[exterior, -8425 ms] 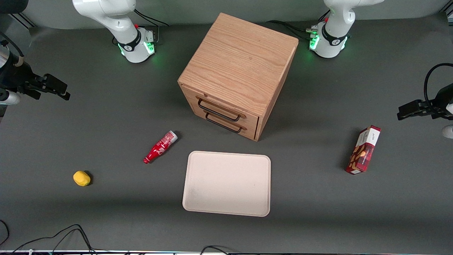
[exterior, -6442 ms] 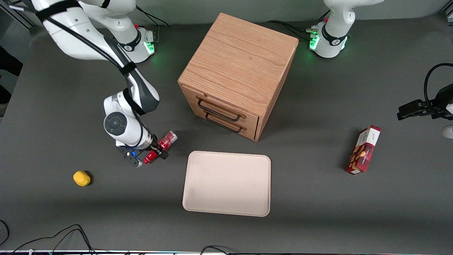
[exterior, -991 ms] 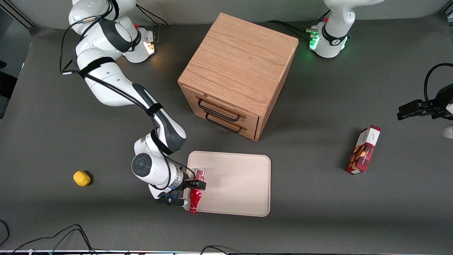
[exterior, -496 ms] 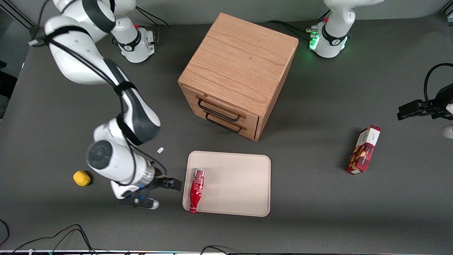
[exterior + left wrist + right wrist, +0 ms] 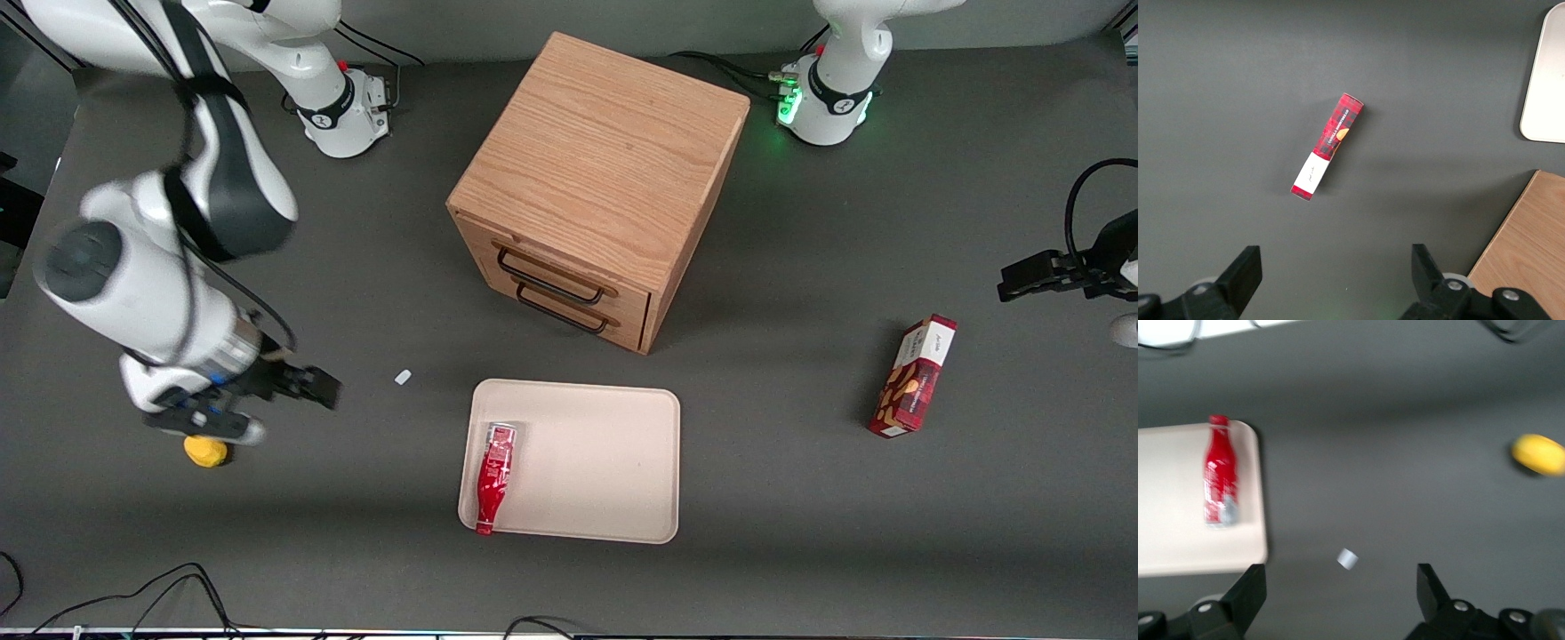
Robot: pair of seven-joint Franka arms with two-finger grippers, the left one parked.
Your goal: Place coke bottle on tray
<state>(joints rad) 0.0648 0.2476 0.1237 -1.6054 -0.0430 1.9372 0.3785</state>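
The coke bottle (image 5: 493, 477) lies on its side on the tray (image 5: 605, 462), low and slightly left of centre in the front frame. It rests along the tray edge that faces the working arm's end of the tabletop (image 5: 800, 533), with its cap at the rim nearest the front camera and its silvery base pointing toward the wooden two-drawer cabinet (image 5: 596, 191). In the right wrist view the coke bottle (image 5: 1219, 482) shows the same way, lying inside the rounded corner of the tray (image 5: 1178, 547).

The end effector (image 5: 302, 388) hangs above bare tabletop at the left of the front frame, well apart from the tray and holding nothing. Its two fingers stand spread wide, as the right wrist view shows, with only dark tabletop between them.

A small white scrap (image 5: 403, 377) lies on the tabletop between the end effector and the tray; it appears too in the right wrist view (image 5: 1347, 558). A yellow lemon-like fruit (image 5: 204, 452) sits just below the arm's wrist in the front frame, partly covered by it.

The cabinet stands at upper centre of the front frame, both drawers shut, their black handles facing the tray. A red snack box (image 5: 913, 377) lies at the right of the front frame, toward the parked arm's end of the tabletop.
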